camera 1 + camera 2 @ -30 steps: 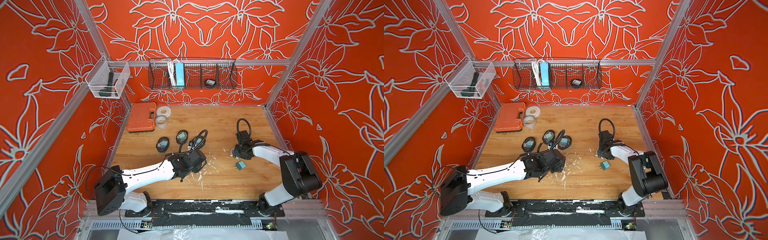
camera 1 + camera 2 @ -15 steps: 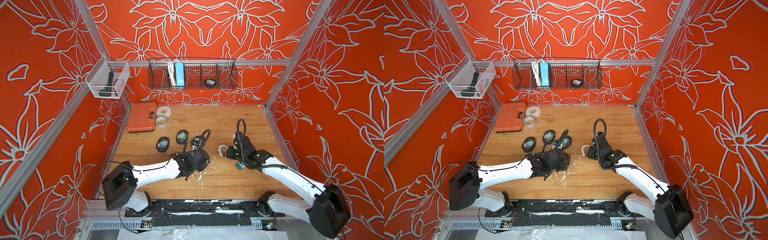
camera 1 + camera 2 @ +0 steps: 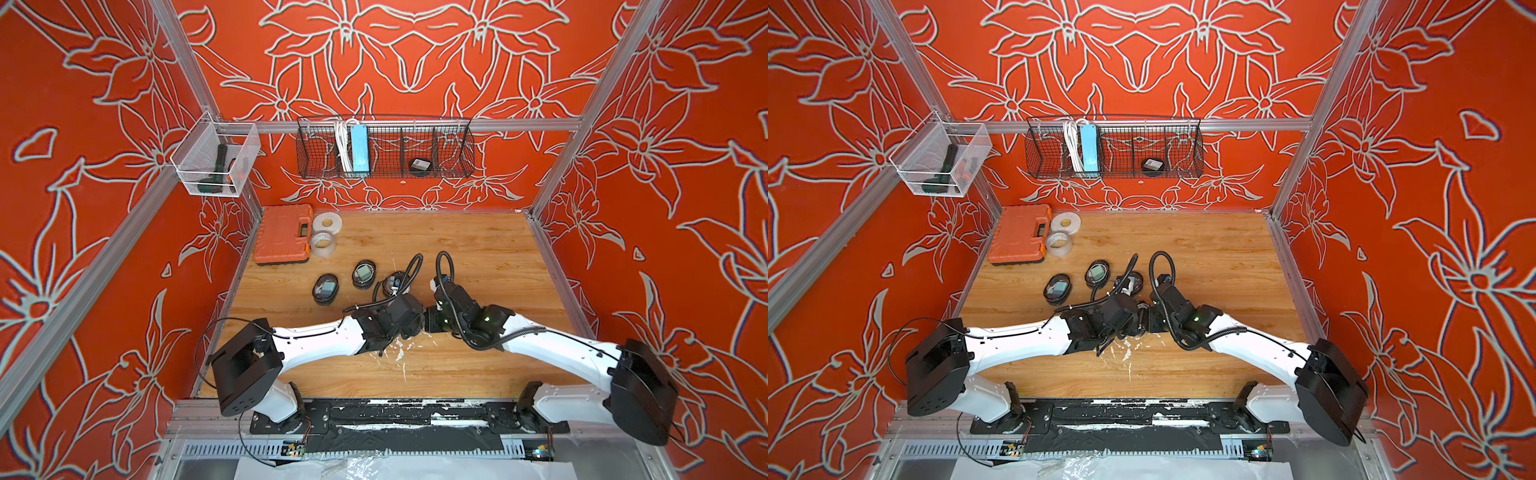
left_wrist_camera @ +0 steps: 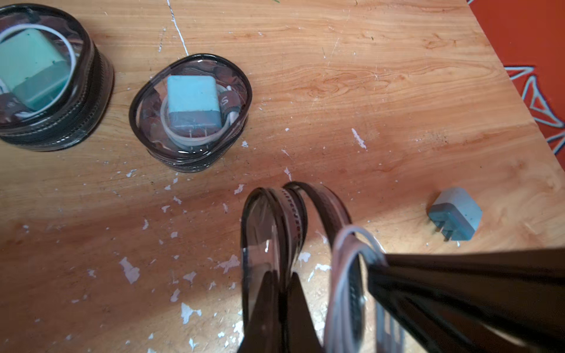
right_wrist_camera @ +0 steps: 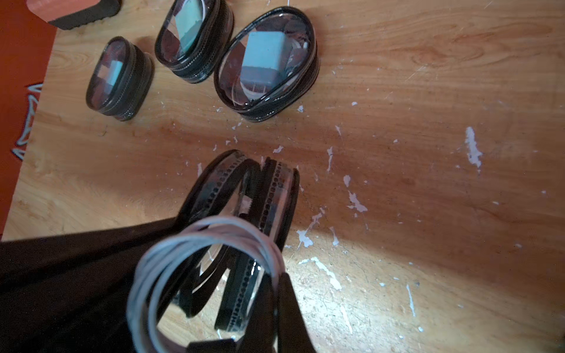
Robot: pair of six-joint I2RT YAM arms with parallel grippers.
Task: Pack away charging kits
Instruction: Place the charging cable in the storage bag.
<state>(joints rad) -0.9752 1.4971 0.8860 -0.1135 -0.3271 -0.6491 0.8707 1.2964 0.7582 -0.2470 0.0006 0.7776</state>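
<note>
Three kits (image 4: 192,101) packed, the fourth under way
Three closed cases (image 3: 325,289) sit with teal plugs (image 5: 263,52) inside; the left gripper (image 4: 282,276) is clamped on the rim of the open fourth case (image 4: 275,214), the right gripper (image 5: 279,293) pinches the coiled white cable (image 5: 208,232) at its mouth; the last adapter (image 4: 455,214) lies loose on the table (image 4: 397,91), yet to go in, then zipping

Top views high overhead, looking down on whole table (image 3: 478,249), wrist views close, low, both sharing coiled white cable (image 5: 220,222)
</note>
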